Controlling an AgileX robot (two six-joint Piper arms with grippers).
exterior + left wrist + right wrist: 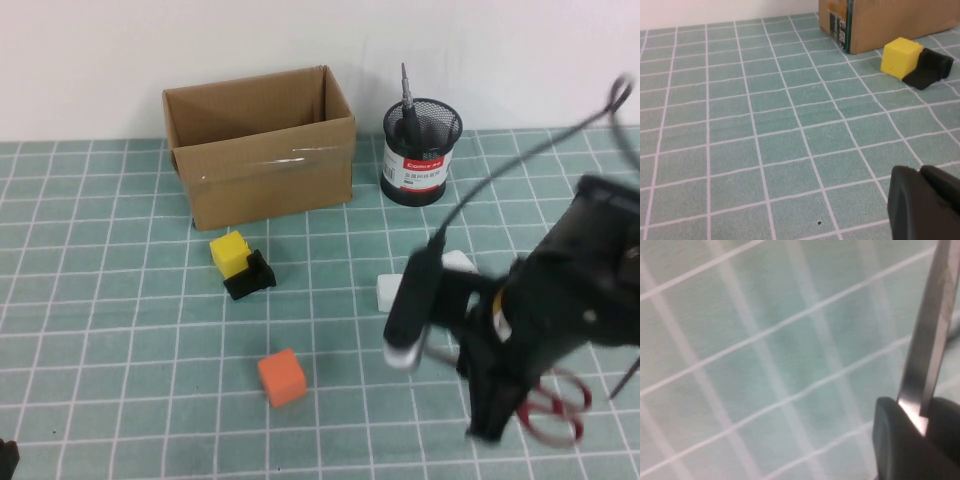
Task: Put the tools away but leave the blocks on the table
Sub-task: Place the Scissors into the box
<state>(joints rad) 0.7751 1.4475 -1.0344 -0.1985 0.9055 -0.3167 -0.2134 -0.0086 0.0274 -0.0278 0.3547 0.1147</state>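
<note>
1. The right gripper is closed on the steel blades of the scissors, raised over the table's right side; red handles hang below
2. Lift slowly, because the blades may slip
3. Carry to the mesh holder
4. The left gripper is clenched empty, parked near-left
</note>
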